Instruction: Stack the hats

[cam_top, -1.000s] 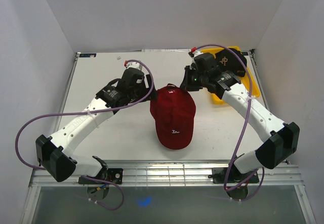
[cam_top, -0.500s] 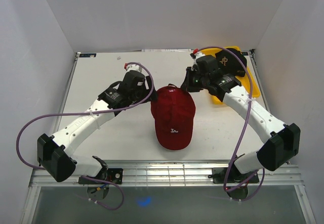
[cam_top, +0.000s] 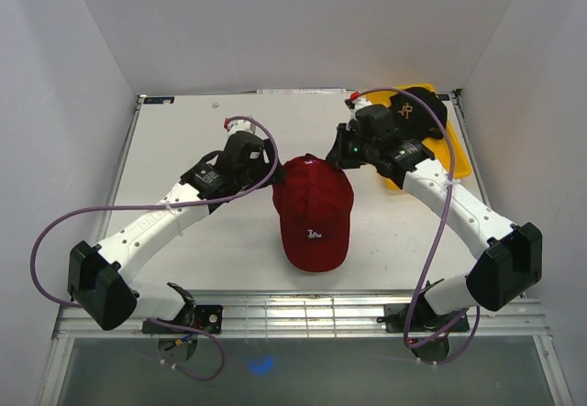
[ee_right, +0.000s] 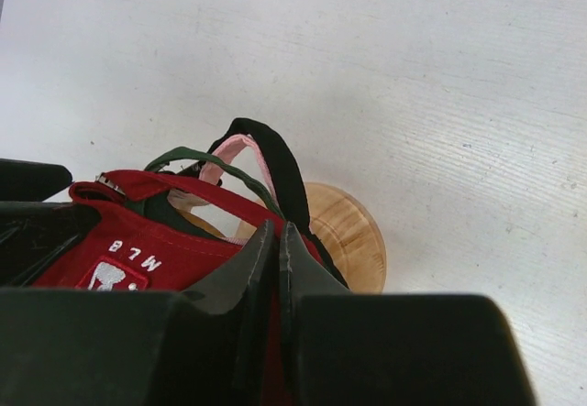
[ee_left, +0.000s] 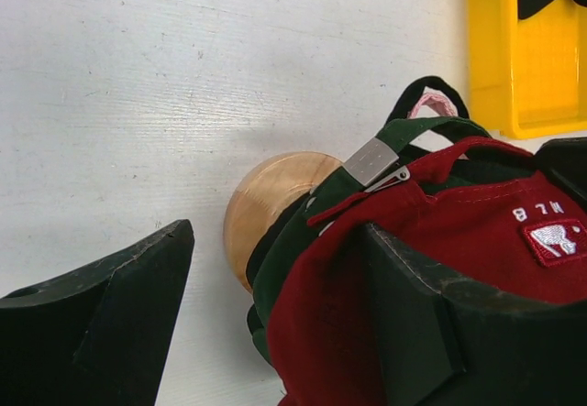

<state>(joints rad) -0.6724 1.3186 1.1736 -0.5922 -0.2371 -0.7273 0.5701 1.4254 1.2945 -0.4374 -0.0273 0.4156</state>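
White table (cam_top: 183, 131) bears red cap (cam_top: 315, 209) reading MLB; left tool (ee_left: 277, 236) released, right tool (ee_right: 277, 232) clenched.

A red cap (cam_top: 315, 213) sits in the middle of the white table (cam_top: 174, 131), brim toward the arm bases, a small pale logo on its front. The left gripper (cam_top: 269, 161) and right gripper (cam_top: 339, 152) flank its far end, one each side. At far right a black cap (cam_top: 420, 113) lies in a yellow tray (cam_top: 458, 157)

You can see a white table (cam_top: 174, 140) with a yellow tray (ee_left: 541, 76) on it, over at the far right. A round wooden stand (ee_left: 275, 200) sits near the middle of the table, and only part of it shows.
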